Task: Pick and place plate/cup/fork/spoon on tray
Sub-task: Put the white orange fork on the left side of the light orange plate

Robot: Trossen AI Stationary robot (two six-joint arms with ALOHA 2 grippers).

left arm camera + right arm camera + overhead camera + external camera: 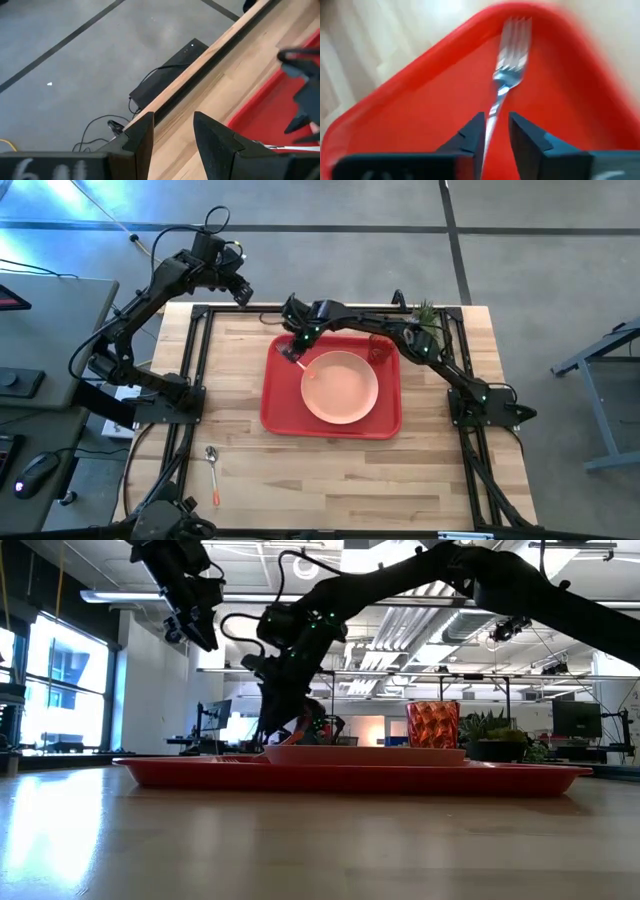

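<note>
The red tray (280,405) lies mid-table. The peach plate (340,387) lies on it, and the red-orange cup (378,347) stands at the tray's far right corner, upright in the low view (432,724). My right gripper (297,345) is low over the tray's far left corner (485,30), part open over the fork (512,45). The spoon (212,463) lies on the table near the front left, bowl toward the far side. My left gripper (241,292) is open and empty, raised over the table's far left edge (172,132). The fork's thin silver neck (494,111), just behind the tined head, shows between my right gripper's two parted fingers. The fingers slant down from the table's right side and lie along the fork. The tines point at the tray's far left corner, the orange handle (309,370) toward the plate. Whether the fork touches the tray I cannot tell.
A small green potted plant (425,313) stands at the table's far right, behind the cup. Black frame rails (195,370) run along the table's left and right sides. Bare wood lies in front of the tray (350,480).
</note>
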